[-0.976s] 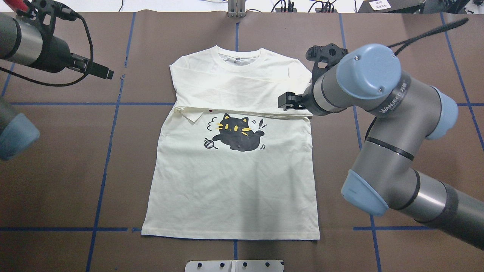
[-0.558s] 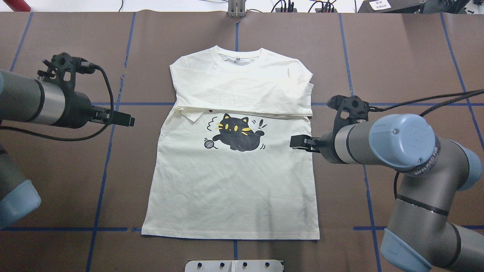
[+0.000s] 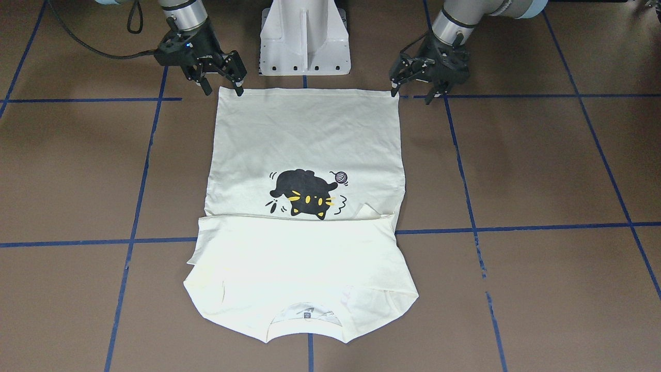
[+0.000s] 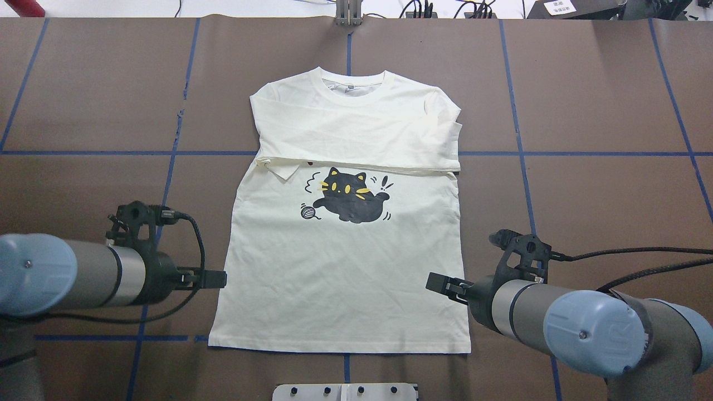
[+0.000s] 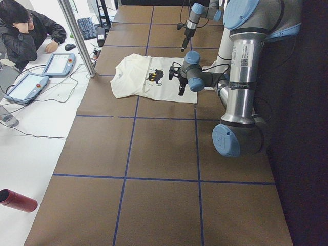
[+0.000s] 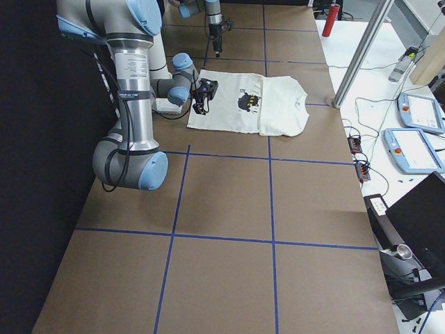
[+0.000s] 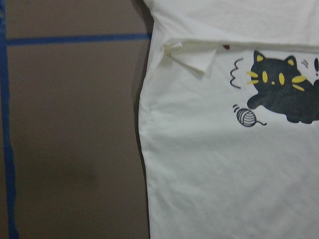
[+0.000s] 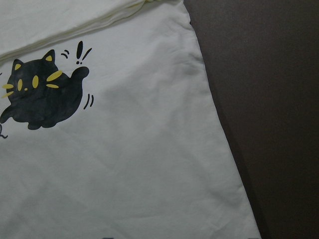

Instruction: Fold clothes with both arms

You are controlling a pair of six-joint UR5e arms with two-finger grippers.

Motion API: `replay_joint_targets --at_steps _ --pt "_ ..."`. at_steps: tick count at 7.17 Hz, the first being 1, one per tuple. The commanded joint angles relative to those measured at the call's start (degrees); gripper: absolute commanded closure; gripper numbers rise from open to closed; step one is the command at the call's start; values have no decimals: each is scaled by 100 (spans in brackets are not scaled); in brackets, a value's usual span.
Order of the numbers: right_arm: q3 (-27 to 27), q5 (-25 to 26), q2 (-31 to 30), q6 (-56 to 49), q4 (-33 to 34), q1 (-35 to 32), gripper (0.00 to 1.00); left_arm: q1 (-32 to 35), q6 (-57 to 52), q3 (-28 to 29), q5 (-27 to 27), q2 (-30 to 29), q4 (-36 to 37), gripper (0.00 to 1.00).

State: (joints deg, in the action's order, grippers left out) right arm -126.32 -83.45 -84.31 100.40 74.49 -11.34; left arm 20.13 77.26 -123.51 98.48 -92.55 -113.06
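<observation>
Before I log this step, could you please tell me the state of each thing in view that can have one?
T-shirt: flat, print up, sleeves folded across the chest, hem unfolded.
Left gripper: open, empty, at a hem corner.
Right gripper: open, empty, at the other hem corner.

Your left arm (image 4: 83, 275) reaches in from the left of the overhead view, forearm close to level and wrist turned inward. Your left pincer (image 3: 411, 92) points tips-down, fingers spread apart. Your right arm (image 4: 535, 312) mirrors it from the opposite side at about the same depth. Your right pincer (image 3: 223, 88) also hangs tips-down, its fingers parted and gripping nothing.
</observation>
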Motion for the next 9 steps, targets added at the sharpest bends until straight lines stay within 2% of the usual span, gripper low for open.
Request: replay_joint_targets --at_steps 1,2,4,9 --pt "-103 109 -24 156 -4 124 6 -1024 1514 37 -809 132 12 41" --pt "-112 135 -24 156 -4 132 6 -1228 1824 64 -961 132 21 44" --pt "-121 144 -15 156 -4 133 5 -1230 1863 248 -1041 141 21 48" --pt "-121 215 -15 147 -4 133 4 -1265 1801 512 -1068 88 -14 48"
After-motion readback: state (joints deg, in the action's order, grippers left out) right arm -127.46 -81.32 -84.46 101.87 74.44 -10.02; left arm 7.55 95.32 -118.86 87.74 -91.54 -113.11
